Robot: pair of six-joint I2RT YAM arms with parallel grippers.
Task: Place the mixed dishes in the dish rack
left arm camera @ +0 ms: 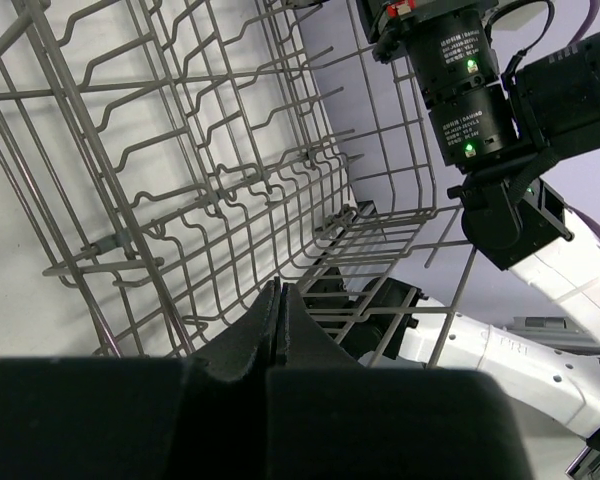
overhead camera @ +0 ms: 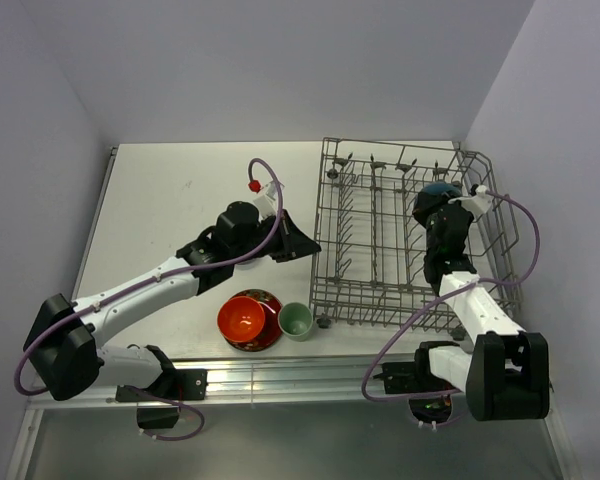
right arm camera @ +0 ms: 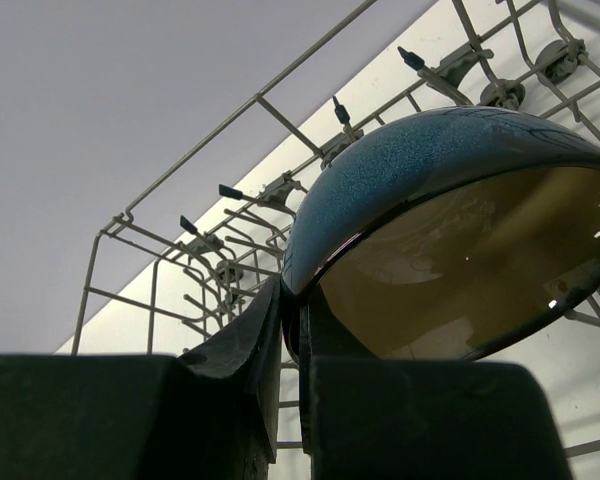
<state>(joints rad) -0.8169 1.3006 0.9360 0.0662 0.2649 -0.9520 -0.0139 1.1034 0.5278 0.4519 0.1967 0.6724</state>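
Note:
My right gripper (overhead camera: 438, 207) is shut on the rim of the blue bowl (overhead camera: 441, 188), held above the right side of the dish rack (overhead camera: 375, 300). In the right wrist view the bowl (right arm camera: 410, 170) shows a speckled blue outside and a glossy brownish inside. One finger of that gripper (right arm camera: 292, 300) lies on each side of the rim, with the rack's tines (right arm camera: 230, 190) behind. My left gripper (overhead camera: 305, 245) is shut and empty at the rack's left wall; its tips (left arm camera: 280, 290) point into the wire basket (left arm camera: 180, 190). An orange-red bowl (overhead camera: 242, 317) sits on a red patterned plate (overhead camera: 271, 334), beside a pale green cup (overhead camera: 296, 320).
The bowl, plate and cup stand near the table's front edge, just left of the rack's front corner. A metal rail (overhead camera: 280, 380) runs along the front. Walls close in behind and to the right of the rack. The right arm (left arm camera: 470, 90) shows through the rack wires.

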